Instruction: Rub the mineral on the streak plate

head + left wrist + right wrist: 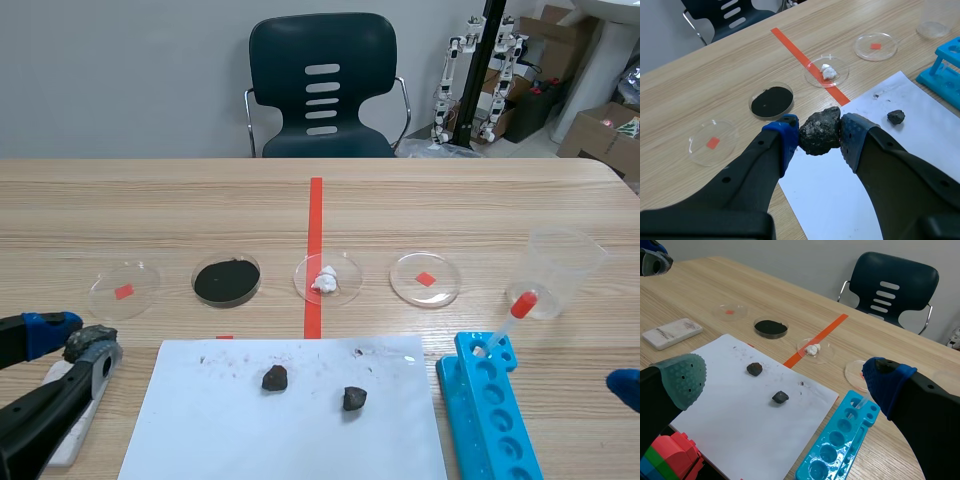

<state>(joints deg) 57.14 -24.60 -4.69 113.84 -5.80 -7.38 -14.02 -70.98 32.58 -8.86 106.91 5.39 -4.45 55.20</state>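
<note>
Now in hand: the carry step, as I judge it. The mineral is gripped but no rubbing shows yet.
Left fingers [785, 137]: closed on the mineral [820, 131], a dark, lumpy stone pinched between the two blue pads, with most of its bulk showing between them.
Mineral's place: at the robot's left side of the desk [450, 200], left of the far-left corner of the white paper sheet [290, 420]. In the right wrist view it looks raised off the surface.
Streak plate [672, 333]: a white rectangular slab lying flat on the desk just beside the sheet's left edge. In the scene view the left arm lies across it.
Contact: I cannot tell for certain, but stone and plate appear apart.
Right fingers [685, 377]: spread wide, holding nothing, raised at the robot's right, near the blue tube rack [490, 410].
Left alone: two smaller dark stones [275, 378] on the sheet.
Next move: likely lower the stone until one face presses the plate, then drag it along the slab under steady pressure, keeping the grip firm so the irregular lump does not twist between the pads.
</note>
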